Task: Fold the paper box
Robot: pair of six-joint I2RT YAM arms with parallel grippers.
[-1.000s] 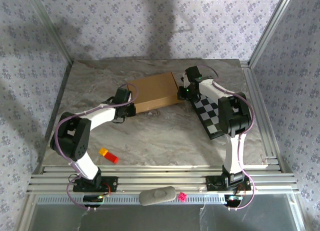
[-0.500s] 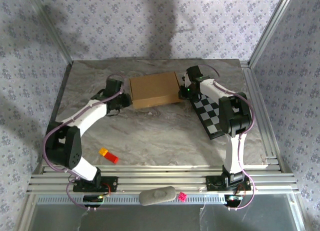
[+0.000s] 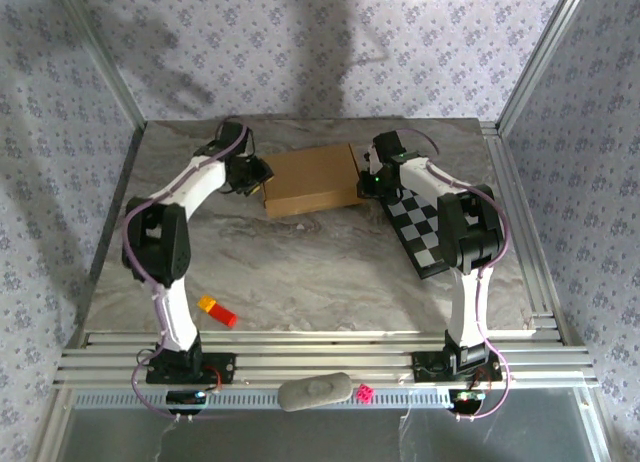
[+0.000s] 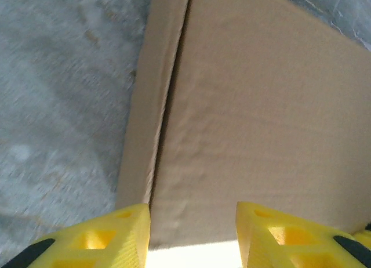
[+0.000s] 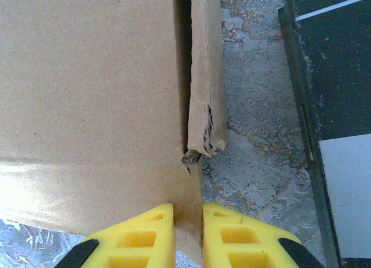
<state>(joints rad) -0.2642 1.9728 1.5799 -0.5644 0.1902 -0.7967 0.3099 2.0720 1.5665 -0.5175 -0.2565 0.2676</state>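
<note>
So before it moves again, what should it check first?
1. Grip: right pincer shut on a cardboard edge of the box: ok.
2. Other arm free: left pincer open, jaws apart at the box's left end: ok.
3. Box lying flat on the table: ok.
4. Right side flap closed: not ok; a gap parts it from the top, and its end is torn.
5. The board clear of the box: ok, bare table shows between them.
</note>
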